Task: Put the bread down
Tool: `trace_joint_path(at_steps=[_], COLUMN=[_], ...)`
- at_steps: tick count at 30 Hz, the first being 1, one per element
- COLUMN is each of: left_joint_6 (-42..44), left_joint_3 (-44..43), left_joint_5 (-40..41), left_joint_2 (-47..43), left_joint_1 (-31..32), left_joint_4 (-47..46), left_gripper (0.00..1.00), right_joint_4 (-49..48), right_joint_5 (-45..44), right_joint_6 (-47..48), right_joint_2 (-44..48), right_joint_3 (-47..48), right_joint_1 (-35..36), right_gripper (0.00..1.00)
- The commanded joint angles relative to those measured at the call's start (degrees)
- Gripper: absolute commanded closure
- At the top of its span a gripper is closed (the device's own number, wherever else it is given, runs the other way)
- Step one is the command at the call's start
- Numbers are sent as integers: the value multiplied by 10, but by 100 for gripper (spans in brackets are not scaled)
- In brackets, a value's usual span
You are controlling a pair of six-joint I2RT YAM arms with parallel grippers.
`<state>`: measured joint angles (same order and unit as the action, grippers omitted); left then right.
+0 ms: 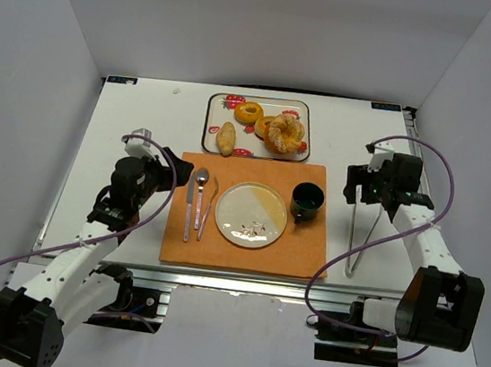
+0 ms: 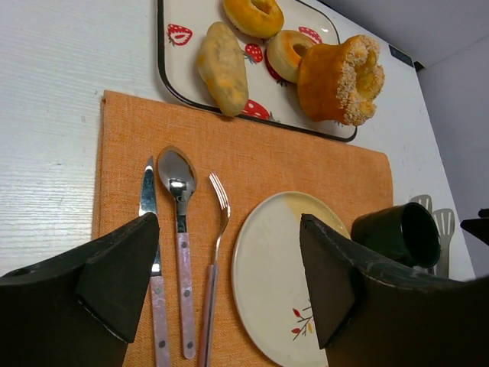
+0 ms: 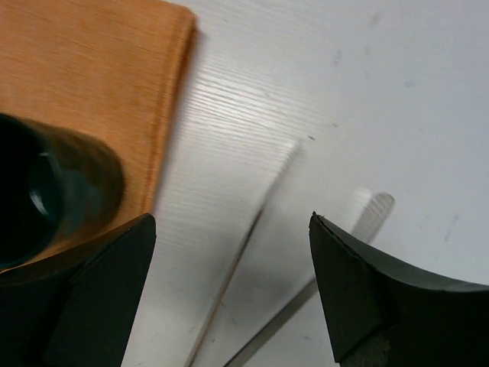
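The bread (image 1: 284, 134), a knobbly golden ring with a pale sugary crust, lies at the right end of the strawberry-print tray (image 1: 216, 116) at the back. It also shows in the left wrist view (image 2: 340, 80). A cream plate (image 1: 243, 203) sits bare on the orange mat (image 1: 300, 250). My left gripper (image 1: 173, 170) is open and empty above the mat's left edge, over the cutlery (image 2: 229, 229). My right gripper (image 1: 360, 188) is open and empty over the white table right of the mat, above the metal tongs (image 3: 231, 222).
Two smooth orange donuts (image 1: 249, 113) and a small tan roll (image 1: 226, 138) share the tray. A knife (image 1: 189, 208), spoon (image 1: 200, 194) and fork (image 1: 207, 210) lie left of the plate. A dark green cup (image 1: 307, 201) stands at its right. Tongs (image 1: 360, 244) lie right of the mat.
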<state>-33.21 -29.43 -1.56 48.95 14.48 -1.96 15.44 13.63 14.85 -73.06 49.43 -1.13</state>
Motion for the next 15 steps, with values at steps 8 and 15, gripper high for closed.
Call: trace_joint_path(at_steps=[8, 15], left_joint_6=[17, -7], left_joint_3=[2, 26], left_joint_5=[57, 64], left_joint_2=[0, -18], left_joint_1=[7, 7], left_joint_4=[8, -9], left_gripper=[16, 16], right_joint_4=[73, 173], right_joint_5=[-178, -162], right_joint_6=[-83, -108], right_joint_2=[-32, -32], right_joint_3=[-7, 11], right_joint_1=[-5, -5], right_gripper=[26, 24])
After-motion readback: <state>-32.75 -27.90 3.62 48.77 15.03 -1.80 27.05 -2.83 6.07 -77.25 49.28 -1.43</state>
